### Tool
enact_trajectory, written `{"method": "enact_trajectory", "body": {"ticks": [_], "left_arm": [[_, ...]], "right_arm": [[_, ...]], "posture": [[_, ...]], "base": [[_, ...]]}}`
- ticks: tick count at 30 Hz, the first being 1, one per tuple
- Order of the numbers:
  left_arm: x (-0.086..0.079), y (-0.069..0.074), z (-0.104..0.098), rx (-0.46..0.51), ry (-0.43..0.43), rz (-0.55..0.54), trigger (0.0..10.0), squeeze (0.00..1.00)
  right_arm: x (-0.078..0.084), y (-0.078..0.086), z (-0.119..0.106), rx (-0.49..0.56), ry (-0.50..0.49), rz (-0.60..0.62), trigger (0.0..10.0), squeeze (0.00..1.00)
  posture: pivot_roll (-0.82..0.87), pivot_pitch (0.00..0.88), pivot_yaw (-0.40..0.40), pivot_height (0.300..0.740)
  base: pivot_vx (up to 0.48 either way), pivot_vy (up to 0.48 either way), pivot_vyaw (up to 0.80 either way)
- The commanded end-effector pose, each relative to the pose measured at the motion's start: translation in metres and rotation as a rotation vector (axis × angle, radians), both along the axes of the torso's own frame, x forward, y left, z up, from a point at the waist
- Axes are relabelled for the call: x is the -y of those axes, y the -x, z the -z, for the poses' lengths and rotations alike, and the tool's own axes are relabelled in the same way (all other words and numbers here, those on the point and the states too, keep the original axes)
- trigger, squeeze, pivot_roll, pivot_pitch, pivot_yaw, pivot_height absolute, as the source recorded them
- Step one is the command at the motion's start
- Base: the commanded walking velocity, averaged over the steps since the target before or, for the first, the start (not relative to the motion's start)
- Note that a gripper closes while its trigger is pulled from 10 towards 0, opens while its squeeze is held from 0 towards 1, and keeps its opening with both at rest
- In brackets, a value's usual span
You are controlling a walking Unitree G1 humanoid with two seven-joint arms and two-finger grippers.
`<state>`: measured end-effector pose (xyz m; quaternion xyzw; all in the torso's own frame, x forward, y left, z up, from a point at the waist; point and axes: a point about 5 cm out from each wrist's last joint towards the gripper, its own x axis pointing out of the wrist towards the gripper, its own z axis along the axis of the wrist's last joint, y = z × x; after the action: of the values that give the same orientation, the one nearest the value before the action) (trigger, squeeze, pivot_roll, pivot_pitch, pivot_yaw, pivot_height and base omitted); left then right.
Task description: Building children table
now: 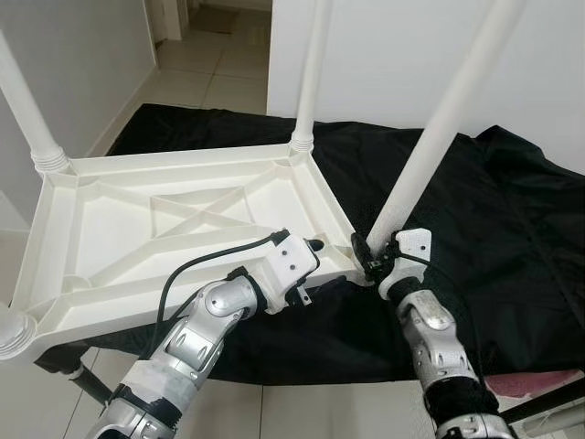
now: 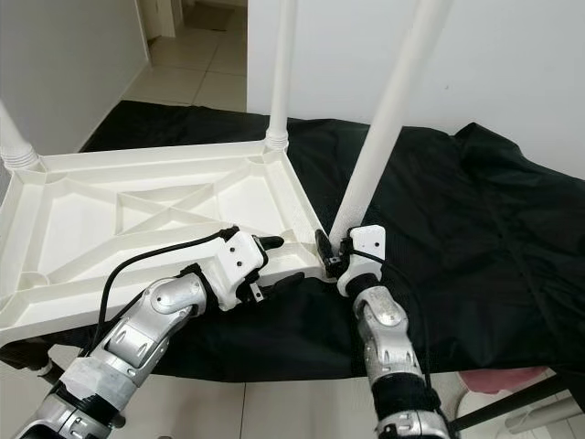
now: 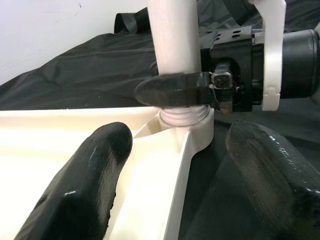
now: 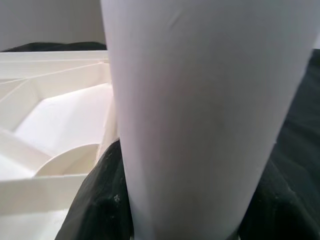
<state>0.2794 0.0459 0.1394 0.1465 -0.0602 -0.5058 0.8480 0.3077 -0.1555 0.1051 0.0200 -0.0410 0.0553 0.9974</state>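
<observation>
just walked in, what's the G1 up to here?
It is putting together a white plastic children's table. The tabletop lies upside down on a black sheet, with legs standing in its corners. The right gripper is clamped around the base of the near-right leg, right at its corner socket. The left gripper hovers open beside that same corner, over the tabletop's edge, holding nothing.
</observation>
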Motion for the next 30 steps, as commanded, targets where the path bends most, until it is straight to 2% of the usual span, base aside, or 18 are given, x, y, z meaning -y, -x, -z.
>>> {"method": "enact_trajectory", "body": {"ticks": [1,5,9,16,17,18,19,22,25,28,30], "left_arm": [[0.002,0.006,0.005,-0.01,-0.019,0.045,10.0,0.0],[0.004,0.006,0.005,0.002,-0.013,0.032,10.0,0.0],[0.005,0.006,0.005,0.0,-0.017,0.04,10.0,0.0],[0.005,0.004,0.005,-0.003,-0.019,0.044,10.0,0.0],[0.005,0.004,0.005,-0.008,-0.02,0.039,10.0,0.0],[0.005,0.004,0.005,-0.008,-0.02,0.039,10.0,0.0],[0.005,0.003,0.005,-0.011,-0.018,0.03,10.0,0.0],[0.005,0.003,0.005,-0.015,-0.018,0.022,10.0,0.0],[0.005,0.002,0.004,-0.028,-0.005,0.011,10.0,0.0],[0.005,0.002,0.003,-0.021,0.0,0.009,10.0,0.0],[0.004,-0.001,0.002,-0.031,0.001,-0.008,10.0,0.0]], "right_arm": [[0.016,0.014,0.021,-0.104,-0.007,0.243,10.0,0.0],[0.005,0.018,0.022,-0.118,-0.061,0.317,10.0,0.0],[-0.007,0.018,0.015,-0.108,-0.053,0.305,10.0,0.0],[-0.005,0.02,0.01,-0.072,-0.053,0.283,10.0,0.0],[-0.004,0.02,0.008,-0.066,-0.054,0.278,10.0,0.49],[-0.004,0.02,0.008,-0.066,-0.054,0.278,10.0,0.49],[-0.005,0.02,0.005,-0.042,-0.062,0.252,10.0,1.0],[-0.003,0.021,0.002,-0.018,-0.071,0.233,10.0,1.0],[0.003,0.024,-0.002,0.033,-0.071,0.161,10.0,1.0],[0.005,0.025,-0.002,0.033,-0.064,0.147,10.0,1.0],[0.009,0.027,0.0,0.035,-0.068,0.085,10.0,1.0]], "posture": [[-0.03,0.0,-0.084,0.74],[-0.03,0.0,-0.089,0.74],[-0.04,0.0,-0.084,0.74],[-0.04,0.0,-0.077,0.74],[-0.05,0.0,-0.07,0.74],[-0.05,0.0,-0.07,0.74],[-0.05,0.0,-0.068,0.74],[-0.05,0.0,-0.06,0.74],[-0.05,0.0,-0.051,0.74],[-0.05,0.0,-0.049,0.74],[-0.05,0.0,-0.044,0.74]], "base": [[0.0,0.0,0.0],[0.0,0.0,0.0],[0.0,0.0,0.0],[0.0,0.0,0.0],[0.0,0.0,0.0],[0.0,0.0,0.0],[0.0,0.0,0.0],[0.0,0.0,0.0],[0.0,0.0,0.0],[0.0,0.0,0.0],[0.0,0.0,0.0]]}}
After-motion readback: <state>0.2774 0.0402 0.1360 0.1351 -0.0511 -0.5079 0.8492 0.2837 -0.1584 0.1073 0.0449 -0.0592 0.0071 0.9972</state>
